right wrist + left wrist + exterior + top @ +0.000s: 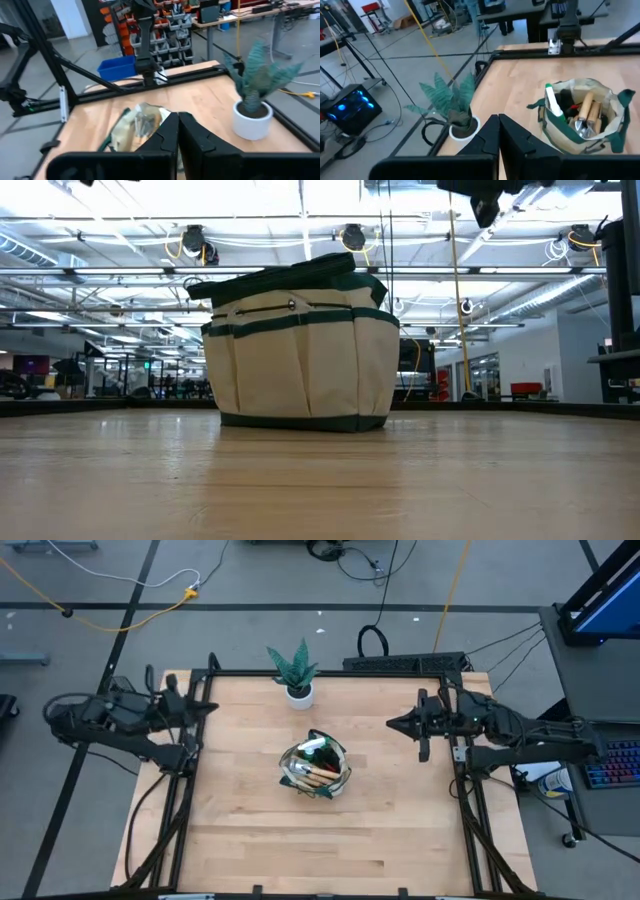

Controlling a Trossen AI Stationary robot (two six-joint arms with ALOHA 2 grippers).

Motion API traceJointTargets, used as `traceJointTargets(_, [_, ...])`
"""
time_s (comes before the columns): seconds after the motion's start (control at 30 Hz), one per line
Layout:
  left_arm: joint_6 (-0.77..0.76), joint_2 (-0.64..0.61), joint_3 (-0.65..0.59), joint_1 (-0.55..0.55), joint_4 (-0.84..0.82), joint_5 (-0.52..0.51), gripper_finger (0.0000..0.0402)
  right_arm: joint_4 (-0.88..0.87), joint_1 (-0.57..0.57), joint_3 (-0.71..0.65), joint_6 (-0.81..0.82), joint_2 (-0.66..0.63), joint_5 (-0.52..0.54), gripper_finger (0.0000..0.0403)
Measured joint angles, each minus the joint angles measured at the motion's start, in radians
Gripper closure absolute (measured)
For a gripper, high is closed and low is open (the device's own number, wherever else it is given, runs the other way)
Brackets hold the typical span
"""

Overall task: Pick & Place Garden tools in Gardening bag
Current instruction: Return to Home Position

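Observation:
The beige gardening bag with dark green trim stands upright on its base at the table's middle; it also shows in the low view. Wooden-handled tools and the green spray bottle stick up out of it. My left gripper is shut and empty above the table's left edge; its fingers meet in the left wrist view. My right gripper is shut and empty near the right edge, above the table; it also shows in the right wrist view.
A spiky green plant in a white pot stands at the table's far edge, behind the bag. Black frame rails run along the table's sides. Bare wood lies in front of the bag.

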Motion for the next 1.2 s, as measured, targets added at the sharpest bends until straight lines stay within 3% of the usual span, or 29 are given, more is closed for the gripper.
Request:
traceJointTargets(0.47, [-0.005,-0.293,-0.219,0.000,0.078,0.004,0.0389,-0.129,-0.070,0.000,-0.096,-0.063,0.000,0.0403])
traceJointTargets(0.57, [0.047,-0.346,-0.280,0.000,0.100,0.053,0.0396,-0.157,-0.087,0.000,-0.104,-0.071,0.000,0.0403])
traceJointTargets(0.7, [0.061,-0.397,-0.367,0.000,0.229,0.141,0.0395,-0.171,-0.098,0.000,-0.102,-0.079,-0.002,0.0403])
traceJointTargets(0.93, [0.107,-0.439,-0.510,0.000,0.396,0.143,0.0398,-0.159,-0.098,-0.006,-0.127,-0.082,-0.004,0.0403])
traceJointTargets(1.03, [0.144,-0.449,-0.583,0.000,0.508,0.144,0.0394,-0.101,-0.098,-0.053,-0.127,-0.104,-0.009,0.0403])
traceJointTargets(1.2, [0.198,-0.451,-0.673,0.000,0.644,0.145,0.0390,0.025,-0.098,-0.177,-0.127,-0.175,-0.108,0.0403])
